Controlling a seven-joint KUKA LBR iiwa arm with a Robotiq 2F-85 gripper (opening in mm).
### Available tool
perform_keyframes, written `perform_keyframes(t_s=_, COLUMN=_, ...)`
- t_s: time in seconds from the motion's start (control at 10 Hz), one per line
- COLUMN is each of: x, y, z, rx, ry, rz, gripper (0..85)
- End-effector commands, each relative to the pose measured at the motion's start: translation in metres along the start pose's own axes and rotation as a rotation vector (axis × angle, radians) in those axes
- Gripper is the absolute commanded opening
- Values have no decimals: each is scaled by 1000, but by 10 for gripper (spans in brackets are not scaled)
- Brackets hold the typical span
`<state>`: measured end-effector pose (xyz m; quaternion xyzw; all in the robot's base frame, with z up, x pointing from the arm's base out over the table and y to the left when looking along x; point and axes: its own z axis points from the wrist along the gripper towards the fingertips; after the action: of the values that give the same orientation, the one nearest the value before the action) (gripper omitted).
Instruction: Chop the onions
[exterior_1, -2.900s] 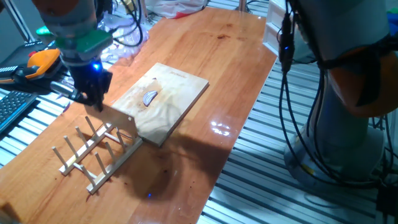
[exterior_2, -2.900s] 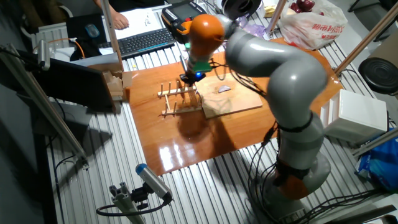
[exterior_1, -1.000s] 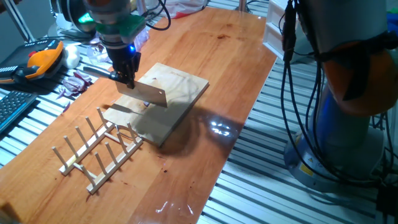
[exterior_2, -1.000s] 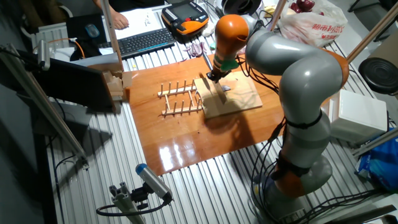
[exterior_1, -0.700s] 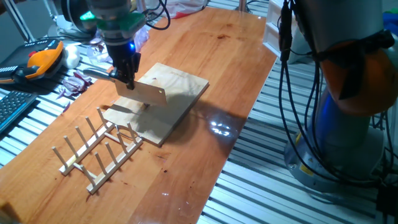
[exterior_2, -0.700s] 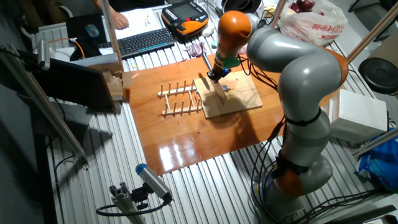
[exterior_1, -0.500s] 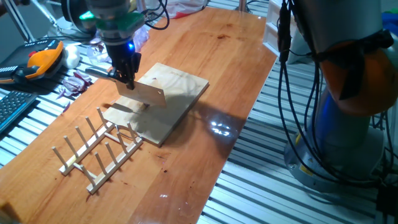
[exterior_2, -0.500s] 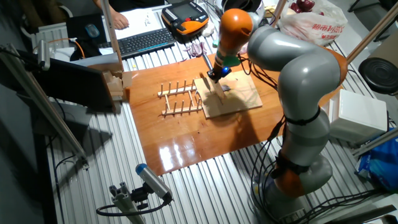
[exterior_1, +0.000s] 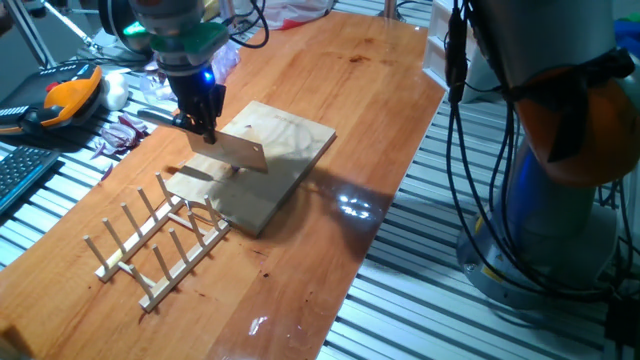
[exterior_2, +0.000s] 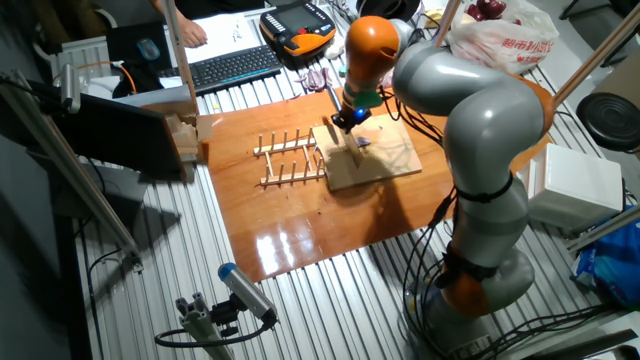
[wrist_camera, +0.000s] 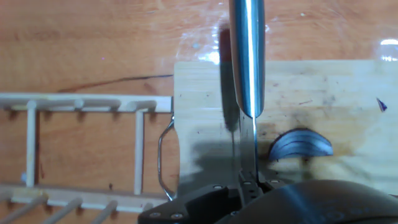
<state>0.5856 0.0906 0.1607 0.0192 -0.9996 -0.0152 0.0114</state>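
One wedge of red onion (wrist_camera: 301, 145) lies on the pale wooden board (exterior_1: 283, 160), purple-edged and curved, just to the side of the knife blade (exterior_1: 240, 152). The pincer (exterior_1: 203, 127) is clenched on the top of the knife's blade, holding the blade on edge above the board with its steel spine (wrist_camera: 247, 56) running straight out from the fingers. From the hand view the blade sits beside the wedge, not over it. Next to the board on the orange-brown bench (exterior_1: 360, 110) stands a wooden peg rack (exterior_1: 160, 240), its end touching the board's edge. Dark purple peel scraps (exterior_1: 118, 133) lie off the bench near a keyboard.
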Motion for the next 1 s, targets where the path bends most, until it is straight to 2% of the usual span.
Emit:
perform_keyframes(t_s=0.0, x=-6, y=-16, z=0, rx=-2, ry=1, rz=-36, gripper=0)
perform_keyframes(t_s=0.2, x=-11, y=-40, z=2, rx=-11, ry=-7, rz=-38, gripper=0)
perform_keyframes(t_s=0.3, x=-12, y=-47, z=3, rx=-20, ry=-3, rz=-26, gripper=0)
perform_keyframes(t_s=0.5, x=-10, y=-44, z=12, rx=-13, ry=-6, rz=-9, gripper=0)
perform_keyframes(t_s=0.6, x=-7, y=-39, z=20, rx=26, ry=-39, rz=-16, gripper=0)
perform_keyframes(t_s=0.7, x=-6, y=-37, z=23, rx=57, ry=-47, rz=-39, gripper=0)
perform_keyframes(t_s=0.8, x=-7, y=-40, z=24, rx=40, ry=-38, rz=-54, gripper=0)
perform_keyframes(t_s=0.9, x=-7, y=-42, z=26, rx=42, ry=-41, rz=-59, gripper=0)
